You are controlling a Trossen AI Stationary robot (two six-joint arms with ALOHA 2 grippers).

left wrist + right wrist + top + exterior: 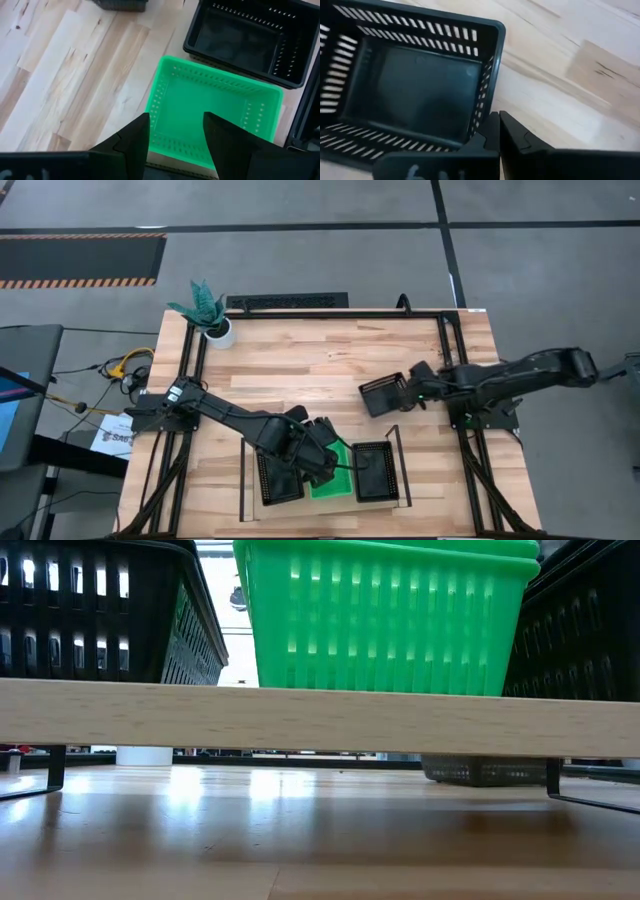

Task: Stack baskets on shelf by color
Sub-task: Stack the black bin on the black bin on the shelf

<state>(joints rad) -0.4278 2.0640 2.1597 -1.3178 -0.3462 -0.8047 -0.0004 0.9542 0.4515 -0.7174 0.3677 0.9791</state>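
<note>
1. Shelf (322, 502) – stands at the near edge of the wooden desk (320, 360); light board base, thin black wire ends.
2. Green baskets (335, 476) – nested in the middle bay of the shelf; in the low view their stacked rims show one above the other.
3. Black basket, left bay (278, 477) – on the shelf, just beside the green stack, partly covered by the left arm.
4. Black basket, right bay (375, 470) – on the shelf, just beside the green stack on its other side.
5. Left tool (174, 136) – above the green stack, fingers spread apart, nothing between them.
6. Loose black basket (405, 85) – on the desk right of centre, well apart from the shelf.
7. Right tool (498, 131) – fingers pressed together just outside that basket's side wall – nothing between them.
8. White pot with a green plant (212, 320) – far left corner of the desk.
</note>
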